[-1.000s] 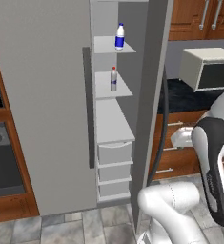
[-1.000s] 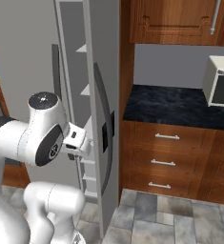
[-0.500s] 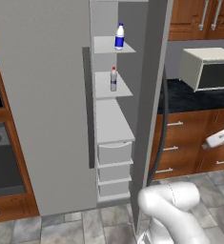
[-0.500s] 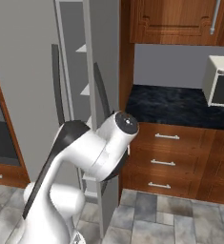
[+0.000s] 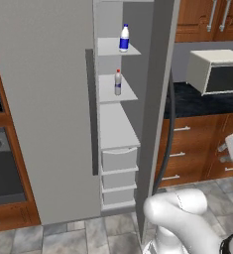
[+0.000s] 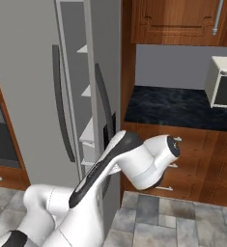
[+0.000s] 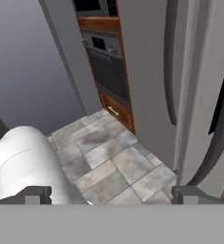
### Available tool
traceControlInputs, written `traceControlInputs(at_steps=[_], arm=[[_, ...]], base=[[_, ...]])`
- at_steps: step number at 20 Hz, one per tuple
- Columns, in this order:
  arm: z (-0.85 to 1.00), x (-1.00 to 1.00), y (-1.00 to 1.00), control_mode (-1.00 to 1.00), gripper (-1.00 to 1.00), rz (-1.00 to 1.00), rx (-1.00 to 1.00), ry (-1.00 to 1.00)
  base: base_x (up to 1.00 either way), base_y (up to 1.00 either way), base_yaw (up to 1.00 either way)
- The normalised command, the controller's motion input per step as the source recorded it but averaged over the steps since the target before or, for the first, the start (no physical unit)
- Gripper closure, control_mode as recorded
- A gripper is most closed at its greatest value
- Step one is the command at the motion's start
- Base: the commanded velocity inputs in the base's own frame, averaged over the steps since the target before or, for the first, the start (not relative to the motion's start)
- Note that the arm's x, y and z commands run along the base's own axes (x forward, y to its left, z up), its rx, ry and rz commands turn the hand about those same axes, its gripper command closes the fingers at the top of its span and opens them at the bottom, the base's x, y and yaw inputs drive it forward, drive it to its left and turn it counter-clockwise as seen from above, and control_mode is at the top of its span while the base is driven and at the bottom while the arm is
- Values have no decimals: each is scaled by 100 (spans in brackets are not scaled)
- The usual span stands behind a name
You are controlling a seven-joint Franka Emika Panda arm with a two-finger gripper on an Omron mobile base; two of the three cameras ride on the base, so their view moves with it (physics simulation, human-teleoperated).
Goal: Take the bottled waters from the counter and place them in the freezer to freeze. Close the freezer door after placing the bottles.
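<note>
The freezer (image 5: 43,99) has one compartment open, with white shelves above several drawers. Both bottled waters stand inside it: the white one with the blue label (image 5: 124,38) on the upper shelf, the clear one with the red cap (image 5: 118,83) on the shelf below. The freezer door (image 5: 156,114) stands wide open and edge-on just right of the shelves, its dark handle (image 6: 103,108) facing the counter (image 5: 197,101). My gripper (image 7: 116,197) is open and holds nothing. It hangs low on the counter side of that door and looks across the tiled floor.
A cream toaster oven (image 5: 218,74) sits on the counter, with wooden drawers (image 6: 206,173) below and wall cabinets above. A built-in oven (image 5: 1,168) stands left of the fridge. My arm's elbow (image 6: 144,166) bulges in front of the open door.
My arm has swung from in front of the open door towards the counter side, carrying the hand to the right. The gripper has stayed open and the bottles have not moved.
</note>
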Motion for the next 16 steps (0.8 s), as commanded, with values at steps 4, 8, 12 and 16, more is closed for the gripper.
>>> traceControlInputs(at_steps=[4,8,12,16], arm=[[-13,19,-1,-100,-100,2,2,0],[-61,39,10,-100,-100,4,10,-6],[-49,41,12,-100,-100,0,16,-9],[-36,76,24,-100,-100,2,15,-7]], base=[[0,0,0],[0,0,0],[0,0,0],[0,0,0]])
